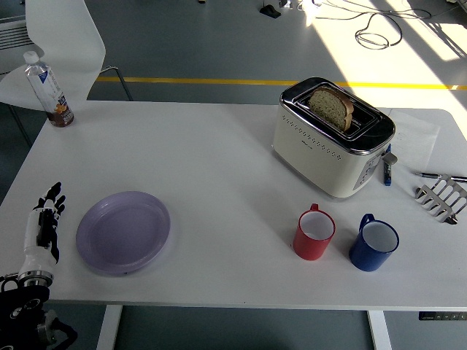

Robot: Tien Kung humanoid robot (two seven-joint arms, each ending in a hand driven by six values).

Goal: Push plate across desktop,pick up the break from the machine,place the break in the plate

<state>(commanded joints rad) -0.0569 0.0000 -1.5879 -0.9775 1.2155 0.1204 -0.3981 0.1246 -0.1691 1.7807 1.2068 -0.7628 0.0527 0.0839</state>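
A lilac plate [122, 232] lies on the white table at the near left. A cream and chrome toaster [332, 136] stands at the back right, with a slice of brown bread [332, 106] sticking up out of one slot. My left hand [45, 224] is at the left edge of the table, just left of the plate and apart from it, fingers straight and pointing away from me, holding nothing. My right hand is out of view.
A red mug [314, 232] and a blue mug [373, 243] stand at the near right. A metal toast rack [441, 199] and pens [388, 165] lie right of the toaster. A water bottle [48, 90] stands at the far left corner, by a white chair [62, 45].
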